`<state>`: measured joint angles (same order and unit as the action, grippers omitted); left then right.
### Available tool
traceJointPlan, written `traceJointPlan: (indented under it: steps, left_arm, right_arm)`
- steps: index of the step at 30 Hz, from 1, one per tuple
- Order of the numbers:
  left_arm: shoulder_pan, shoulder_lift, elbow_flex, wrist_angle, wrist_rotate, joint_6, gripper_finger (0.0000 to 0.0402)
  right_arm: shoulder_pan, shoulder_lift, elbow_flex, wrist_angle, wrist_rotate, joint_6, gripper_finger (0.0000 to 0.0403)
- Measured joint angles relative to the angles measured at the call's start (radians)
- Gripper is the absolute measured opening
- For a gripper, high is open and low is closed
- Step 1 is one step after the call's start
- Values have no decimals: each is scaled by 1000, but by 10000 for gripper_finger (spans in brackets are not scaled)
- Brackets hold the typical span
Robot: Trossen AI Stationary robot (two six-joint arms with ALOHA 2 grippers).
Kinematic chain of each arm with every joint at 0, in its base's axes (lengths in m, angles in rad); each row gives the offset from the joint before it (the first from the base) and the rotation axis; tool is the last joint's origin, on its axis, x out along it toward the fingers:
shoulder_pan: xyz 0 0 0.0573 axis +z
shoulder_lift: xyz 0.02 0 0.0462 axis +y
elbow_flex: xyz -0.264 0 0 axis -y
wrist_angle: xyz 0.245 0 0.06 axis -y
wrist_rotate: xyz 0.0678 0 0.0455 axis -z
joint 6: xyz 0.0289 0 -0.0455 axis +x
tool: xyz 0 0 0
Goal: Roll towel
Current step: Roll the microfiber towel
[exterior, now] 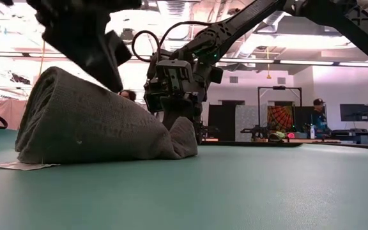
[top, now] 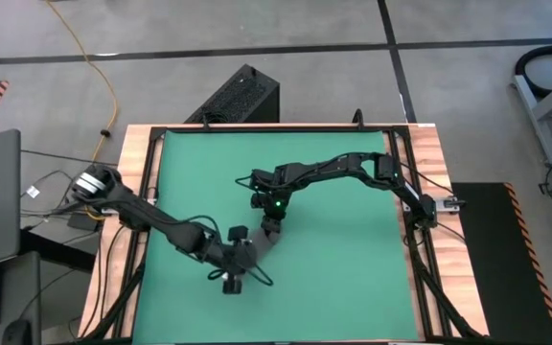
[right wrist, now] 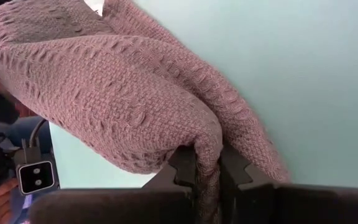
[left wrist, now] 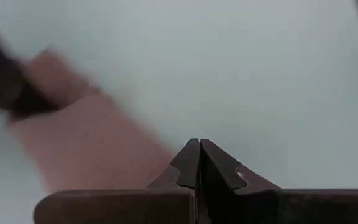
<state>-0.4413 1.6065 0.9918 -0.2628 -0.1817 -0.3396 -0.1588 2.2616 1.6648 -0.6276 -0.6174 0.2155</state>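
The right gripper (right wrist: 207,167) pinches a fold of the towel (right wrist: 114,93) between nearly closed fingers (right wrist: 185,167), near the middle of the green mat (top: 353,259). In the low view it comes down onto the towel's thin, low end (exterior: 183,137). The left gripper (left wrist: 199,163) is fully closed with nothing between its fingers; in the high view it sits just beside the towel (top: 268,235), on the side nearer the front edge of the table (top: 429,144).

The towel is a grey, coarse-knit cloth with a raised ribbed weave, bunched into a loose, thick roll. In the low view it forms a wedge, tall and rounded at one end and tapering down to the end the right gripper grips. A small white tag (exterior: 19,165) lies flat on the mat under the tall end. From above, its long axis runs diagonally between the two grippers.
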Motion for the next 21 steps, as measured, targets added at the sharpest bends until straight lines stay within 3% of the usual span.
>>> traceJointPlan:
  steps: [9,16,21]
  left_arm:
    - [-117,-6,-113,-15,-232,-256,0]
    - [-204,-2,-209,-13,-303,-525,0]
    - [-237,-2,-251,-9,-332,-619,0]
  right_arm:
    - [4,0,0,5,4,21,39]
    - [4,0,0,-7,18,-10,39]
    - [3,0,0,-7,18,-53,39]
